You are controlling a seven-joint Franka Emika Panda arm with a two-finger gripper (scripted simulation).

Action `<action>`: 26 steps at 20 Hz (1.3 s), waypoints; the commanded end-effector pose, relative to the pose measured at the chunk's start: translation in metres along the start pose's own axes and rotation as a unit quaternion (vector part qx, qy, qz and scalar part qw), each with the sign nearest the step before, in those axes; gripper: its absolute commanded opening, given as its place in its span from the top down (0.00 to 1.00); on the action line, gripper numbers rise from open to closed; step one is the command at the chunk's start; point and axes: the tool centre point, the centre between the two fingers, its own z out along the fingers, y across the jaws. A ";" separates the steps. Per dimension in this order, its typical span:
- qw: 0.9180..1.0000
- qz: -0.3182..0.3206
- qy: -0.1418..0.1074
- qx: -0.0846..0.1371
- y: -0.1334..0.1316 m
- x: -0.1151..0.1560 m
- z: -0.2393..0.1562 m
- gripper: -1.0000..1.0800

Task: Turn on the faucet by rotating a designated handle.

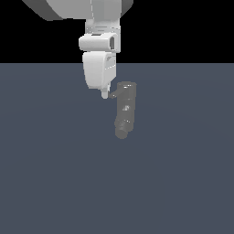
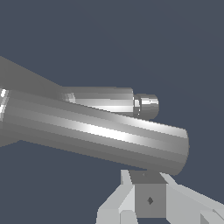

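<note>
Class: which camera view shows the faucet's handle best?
The wrist view: the handle fills the frame as a long grey rod, its end just above the gripper. In the exterior view the handle is only a tiny stub between the gripper and the faucet.

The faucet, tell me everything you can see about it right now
The faucet is a small dull-grey column with a metallic sheen and tiny white glints, closed at the top and bending into a rounded spout end at the bottom. A thin grey handle sticks sideways from near its top, toward the exterior view's left. It stands on the plain blue-grey surface. The white gripper has its fingertip at the handle's end; actual contact cannot be confirmed.
</note>
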 end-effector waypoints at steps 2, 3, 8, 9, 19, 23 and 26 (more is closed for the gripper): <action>1.000 0.000 0.000 0.000 0.002 0.002 0.000 1.00; 1.000 0.000 0.000 0.000 0.002 0.007 0.000 1.00; 1.000 0.001 0.000 0.000 0.002 0.036 0.000 1.00; 1.000 0.001 0.000 0.000 0.002 0.041 0.000 1.00; 1.000 0.002 0.001 -0.001 0.002 0.101 0.000 1.00; 1.000 -0.013 0.000 -0.001 0.001 0.092 0.000 1.00; 1.000 -0.011 0.000 -0.001 -0.008 0.103 0.000 1.00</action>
